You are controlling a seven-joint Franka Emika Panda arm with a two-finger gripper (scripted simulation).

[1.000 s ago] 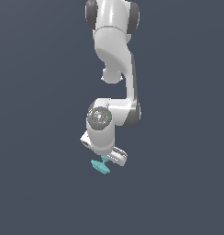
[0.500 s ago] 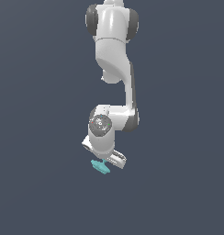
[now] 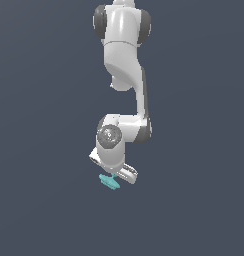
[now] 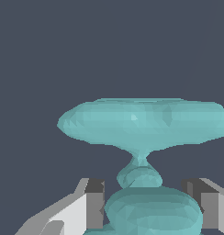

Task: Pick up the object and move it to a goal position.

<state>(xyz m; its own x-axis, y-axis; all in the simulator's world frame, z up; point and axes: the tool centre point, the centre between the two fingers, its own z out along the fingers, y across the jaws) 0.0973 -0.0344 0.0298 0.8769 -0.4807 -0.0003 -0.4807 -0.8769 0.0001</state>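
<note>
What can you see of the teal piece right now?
The teal piece is a small, smooth, faceted spool: a wide flat plate and a nearer rounded plate, joined by a thin pinched stem. In the wrist view the nearer plate sits between the two grey pads of the gripper, close to both; actual contact cannot be told. In the exterior view it sits right under the gripper, tilted. No support shows beneath it.

In the exterior view, the pincer (image 3: 115, 176) is mostly hidden behind the arm's wrist, and the teal piece (image 3: 109, 182) is too small to show its shape. In the wrist view, the teal piece (image 4: 143, 123) is cut off at the picture's edges, and so are both fingers (image 4: 94, 204), so their grip is unclear.
</note>
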